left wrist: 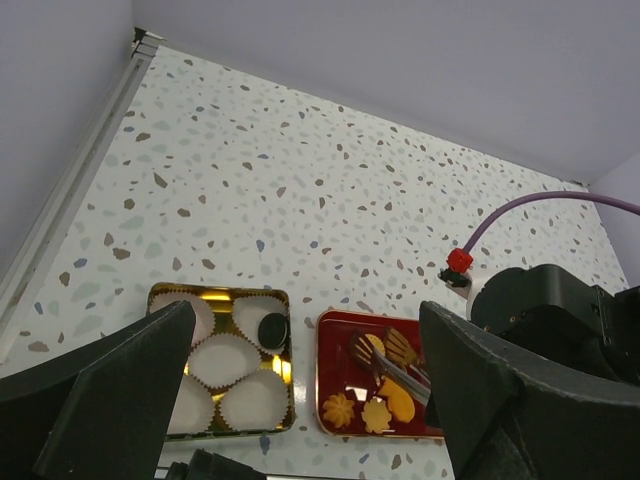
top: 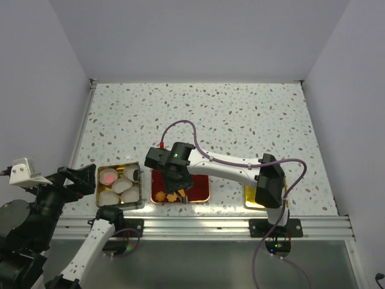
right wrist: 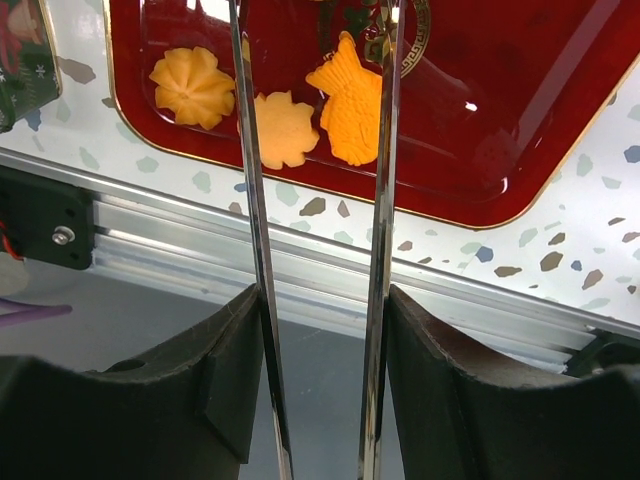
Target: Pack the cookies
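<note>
Several cookies lie on a red tray [top: 198,188]: a swirled flower [right wrist: 193,85], a flat flower [right wrist: 283,130] and an orange fish-like one [right wrist: 350,100]. My right gripper [right wrist: 320,310] is shut on metal tongs [right wrist: 385,200], whose two blades stand apart over the tray. The tong tips [left wrist: 372,350] hover over a yellow and a ridged brown cookie; whether they touch, I cannot tell. A gold tin [left wrist: 215,291] of white paper cups holds a dark cookie [left wrist: 273,328] and a pink one [top: 108,177]. My left gripper [left wrist: 310,400] hangs open above the near edge, holding nothing.
An aluminium rail [right wrist: 300,250] runs along the table's near edge just below the tray. A gold lid [top: 249,198] lies partly under the right arm's base. Grey walls close in the speckled table [top: 240,114] on three sides.
</note>
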Controlling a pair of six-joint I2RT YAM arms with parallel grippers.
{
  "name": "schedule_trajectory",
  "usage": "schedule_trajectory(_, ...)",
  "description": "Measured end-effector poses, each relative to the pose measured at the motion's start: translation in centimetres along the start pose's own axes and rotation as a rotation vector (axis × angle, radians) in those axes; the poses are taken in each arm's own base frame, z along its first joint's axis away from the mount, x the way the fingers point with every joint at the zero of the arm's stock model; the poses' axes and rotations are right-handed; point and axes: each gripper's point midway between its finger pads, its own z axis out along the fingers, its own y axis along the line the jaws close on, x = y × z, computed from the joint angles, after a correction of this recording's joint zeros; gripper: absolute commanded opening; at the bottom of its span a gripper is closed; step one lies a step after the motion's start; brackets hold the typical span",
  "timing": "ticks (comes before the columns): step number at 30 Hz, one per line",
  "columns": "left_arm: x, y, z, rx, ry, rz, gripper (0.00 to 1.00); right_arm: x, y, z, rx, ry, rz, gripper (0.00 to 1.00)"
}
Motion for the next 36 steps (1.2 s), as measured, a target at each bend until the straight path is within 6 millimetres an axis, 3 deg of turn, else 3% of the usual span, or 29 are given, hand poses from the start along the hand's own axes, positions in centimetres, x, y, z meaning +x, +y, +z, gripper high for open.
schedule_trajectory(13,0.7,0.9,0.2,-0.035,0.0,0.004,1.0,0.3,-0.6,-0.4,0.042,0.028,-0.023,0.45)
schedule_trajectory(23,0.1,2.2,-0.7,-0.079,-0.055,-0.012,1.0,-3.2,2.4,-5.6,-0.102,-0.092,-0.001,0.44)
schedule_trajectory(29,-2.4,3.2,-3.5,-0.1,-0.15,-0.065,1.0,-4.6,3.9,-8.6,-0.2,-0.144,-0.019,0.44)
schedule_trajectory(36,-5.7,3.2,-6.2,-0.084,-0.26,-0.128,1.0,-4.0,6.7,-10.0,-0.345,-0.095,-0.058,0.44)
